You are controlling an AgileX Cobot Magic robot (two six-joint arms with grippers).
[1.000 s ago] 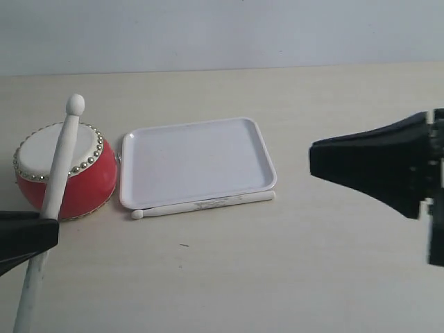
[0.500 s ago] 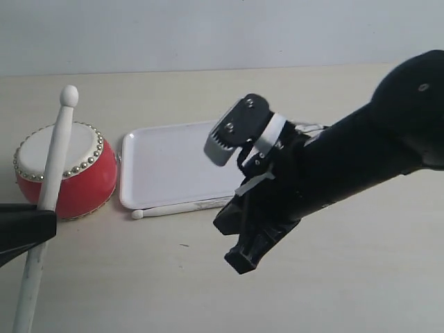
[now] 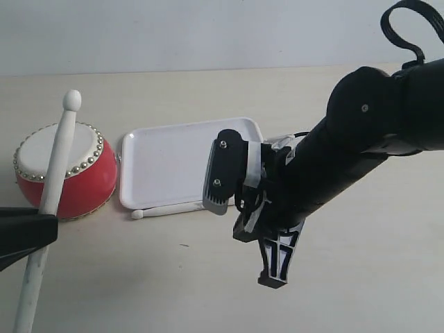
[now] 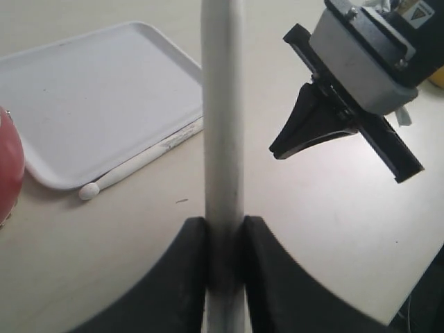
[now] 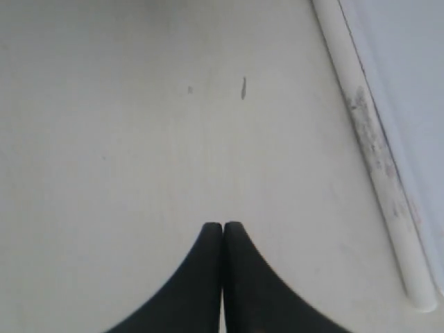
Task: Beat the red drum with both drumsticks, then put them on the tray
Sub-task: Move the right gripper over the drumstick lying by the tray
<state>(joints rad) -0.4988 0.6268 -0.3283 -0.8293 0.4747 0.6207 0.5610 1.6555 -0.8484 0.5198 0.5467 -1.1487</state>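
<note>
The red drum [image 3: 66, 172] sits on the pale counter [image 3: 361, 277] at the left. It is a small barrel with a glossy red body and a cream skin ringed by silver studs. Just beside it to the right lies the white tray [image 3: 173, 159], a shallow rectangle with rounded corners and a low rim, with nothing in it.

The left end effector [image 3: 28, 232] is closed narrowly on one drumstick [image 3: 59, 156], an off-white shaft pinched between the two black fingers [image 4: 267, 277]. This stick stands tilted, its rounded tip raised above the drum's far rim, and its shaft crosses in front of the skin. Whether it touches the drum cannot be told.

The second drumstick [image 3: 170, 208] lies flat on the counter along the tray's near edge, its small round tip toward the drum and dark scuff marks along the shaft.

The right end effector [image 3: 277, 267] points down at the counter near that stick, its jaws pressed together and holding nothing.
</note>
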